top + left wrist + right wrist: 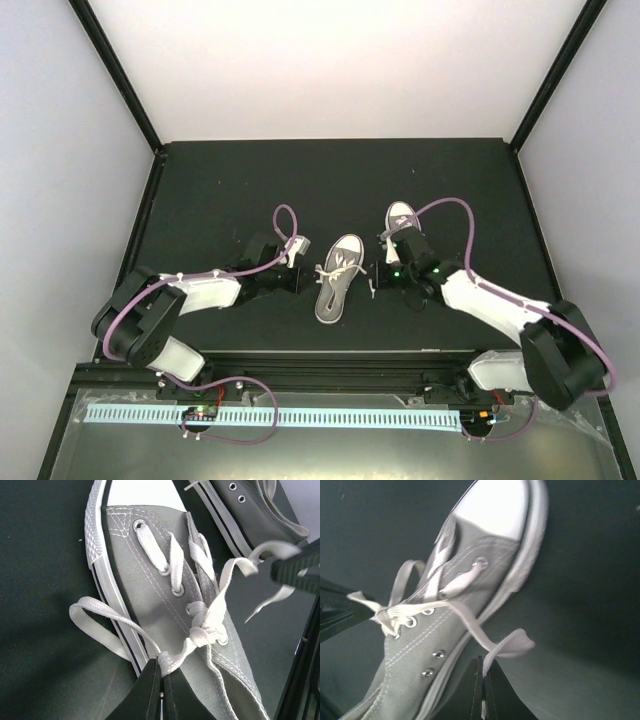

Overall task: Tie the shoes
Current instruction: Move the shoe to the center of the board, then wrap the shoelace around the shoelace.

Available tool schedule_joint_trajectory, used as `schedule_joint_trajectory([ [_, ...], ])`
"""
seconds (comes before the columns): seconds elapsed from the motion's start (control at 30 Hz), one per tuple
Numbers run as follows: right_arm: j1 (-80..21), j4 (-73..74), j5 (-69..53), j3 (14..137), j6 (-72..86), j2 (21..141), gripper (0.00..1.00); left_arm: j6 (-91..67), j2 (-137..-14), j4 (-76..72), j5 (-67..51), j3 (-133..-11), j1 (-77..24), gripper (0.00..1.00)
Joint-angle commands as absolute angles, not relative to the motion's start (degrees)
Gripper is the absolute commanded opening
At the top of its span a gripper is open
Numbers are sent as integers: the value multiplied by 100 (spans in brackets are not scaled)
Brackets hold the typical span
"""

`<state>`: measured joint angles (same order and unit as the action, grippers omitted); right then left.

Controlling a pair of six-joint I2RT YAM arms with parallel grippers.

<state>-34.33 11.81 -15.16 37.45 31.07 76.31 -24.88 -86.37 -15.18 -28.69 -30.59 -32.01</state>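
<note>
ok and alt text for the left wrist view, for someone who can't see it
The left gripper, shut, pinches a loop of white lace beside a loose knot on a grey sneaker, seen close up with its white toe cap at the top. A second sneaker lies at the upper right on the dark table.

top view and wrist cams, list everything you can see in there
shoes: two, grey with white toe caps; one mid-table between the grippers, the other further back by the right arm
laces: white, knotted on the mid-table shoe, a loop pulled to the left, a loose end to the right
table: one, black
cables: purple, one along each arm
left gripper: black, shut on one lace loop
right gripper: black, shut on the lace near its loose end
</note>
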Motion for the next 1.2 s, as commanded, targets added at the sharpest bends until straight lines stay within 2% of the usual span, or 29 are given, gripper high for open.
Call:
schedule_joint_trajectory([
  [0.0,-3255,1969,-299,3558,3130,6882,2,-1989,-8469,-1064,-3086,-3189,-3230,2],
  [0.13,-2962,2176,-81,3327,3122,6392,2,-1814,-8463,-925,-3196,-3237,-3227,1],
  [0.57,-2796,2161,90,2629,3613,6009,2,-2054,-8174,-668,-2523,-2992,-3228,2],
  [0.93,-2752,2583,578,2494,3881,5311,2,-1904,-8117,-639,-2675,-2928,-3234,2],
  [1.17,-2742,2373,286,2578,3708,5252,2,-1633,-7916,-837,-2775,-2996,-3437,1],
])
